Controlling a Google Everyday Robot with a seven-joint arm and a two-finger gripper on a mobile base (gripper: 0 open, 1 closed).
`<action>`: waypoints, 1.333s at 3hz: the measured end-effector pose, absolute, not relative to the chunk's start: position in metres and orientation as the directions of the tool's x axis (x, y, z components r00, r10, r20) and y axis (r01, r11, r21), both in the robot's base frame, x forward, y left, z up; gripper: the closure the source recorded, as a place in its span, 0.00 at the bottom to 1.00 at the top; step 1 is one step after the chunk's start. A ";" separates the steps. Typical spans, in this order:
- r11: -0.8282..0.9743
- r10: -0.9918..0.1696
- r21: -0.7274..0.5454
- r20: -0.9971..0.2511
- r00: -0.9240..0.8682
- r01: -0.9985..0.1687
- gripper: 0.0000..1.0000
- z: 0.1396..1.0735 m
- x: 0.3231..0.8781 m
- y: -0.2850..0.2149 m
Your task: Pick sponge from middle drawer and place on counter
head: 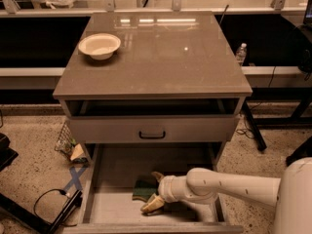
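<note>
The middle drawer is pulled out wide at the bottom of the view, showing its pale floor. The sponge, dark green, lies on that floor near the middle. My gripper reaches in from the right on a white arm. Its two tan fingers stand apart, one behind and one in front of the sponge's right end. The counter is the glossy grey-brown slab on top of the cabinet.
A white bowl sits at the counter's back left. A grey drawer front with a black handle hangs above the open drawer. Cables and a wire basket lie on the floor to the left. A bottle stands at right.
</note>
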State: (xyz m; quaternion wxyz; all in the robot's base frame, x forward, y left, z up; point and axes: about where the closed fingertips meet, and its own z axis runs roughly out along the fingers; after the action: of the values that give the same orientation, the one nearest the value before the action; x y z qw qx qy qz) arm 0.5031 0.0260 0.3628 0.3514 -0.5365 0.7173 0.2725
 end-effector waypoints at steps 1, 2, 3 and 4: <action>0.271 -0.577 0.014 -0.798 -0.174 -0.963 0.40 0.356 0.501 0.031; 0.289 -0.579 0.023 -0.792 -0.194 -0.957 0.63 0.364 0.494 0.021; 0.329 -0.562 0.060 -0.790 -0.246 -0.942 0.86 0.407 0.481 0.002; 0.384 -0.539 0.087 -0.787 -0.300 -0.919 1.00 0.477 0.484 -0.032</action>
State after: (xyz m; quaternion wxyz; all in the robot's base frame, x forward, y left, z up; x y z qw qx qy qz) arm 0.4838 -0.0317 0.4766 0.3438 -0.4812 0.7577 0.2760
